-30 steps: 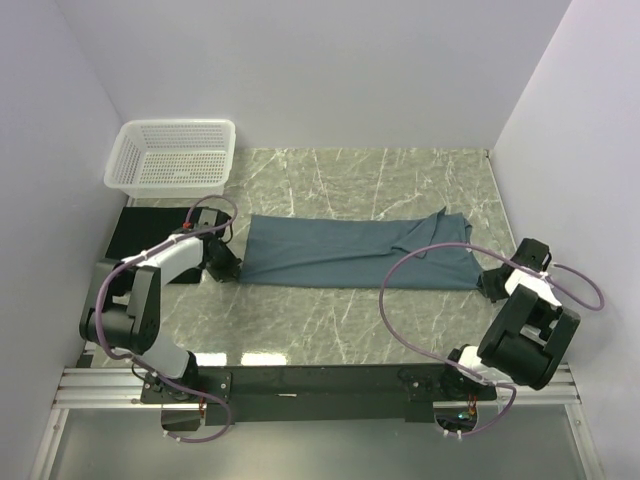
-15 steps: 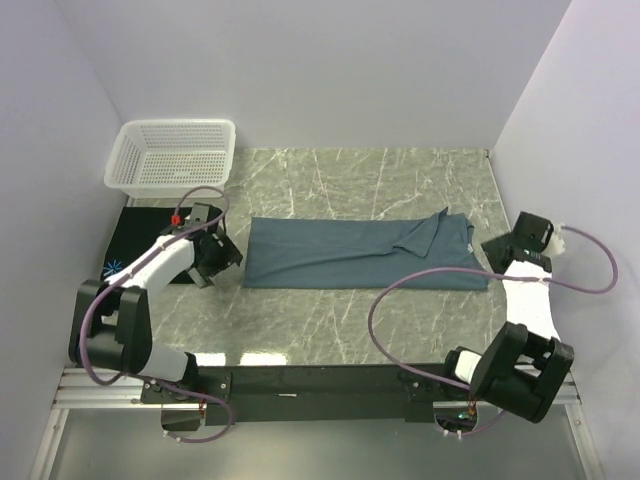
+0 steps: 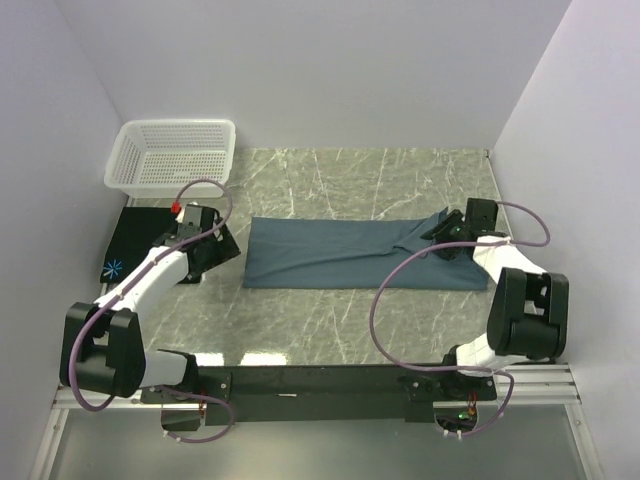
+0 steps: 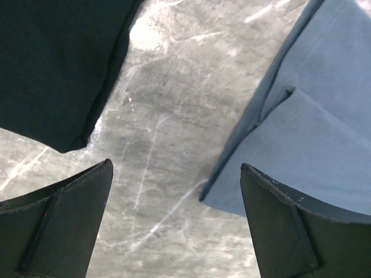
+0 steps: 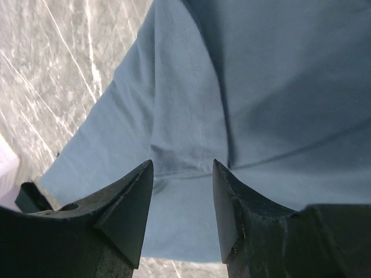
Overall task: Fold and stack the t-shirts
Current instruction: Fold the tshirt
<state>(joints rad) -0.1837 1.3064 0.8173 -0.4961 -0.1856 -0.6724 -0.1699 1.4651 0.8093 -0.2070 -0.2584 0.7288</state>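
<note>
The slate-blue t-shirt (image 3: 360, 253) lies folded into a long strip across the middle of the table. It shows in the left wrist view as a folded corner (image 4: 313, 116), and it fills the right wrist view (image 5: 261, 87). The black t-shirt (image 3: 140, 240) lies flat at the left with its starburst print showing, and one of its corners (image 4: 52, 69) is in the left wrist view. My left gripper (image 3: 222, 250) (image 4: 175, 168) is open over bare marble between the two shirts. My right gripper (image 3: 440, 232) (image 5: 182, 165) is open just above the blue shirt's right end, by a sleeve fold, with no cloth pinched.
A white lattice basket (image 3: 172, 155) stands at the back left corner. White walls close in the table on the left, back and right. A purple cable (image 3: 400, 270) from the right arm loops over the blue shirt's right half.
Both grippers have opened and let go of the blue shirt's near corners. The left one has drawn back off its left edge. The right arm has swung out right, then back over the shirt's right end.
</note>
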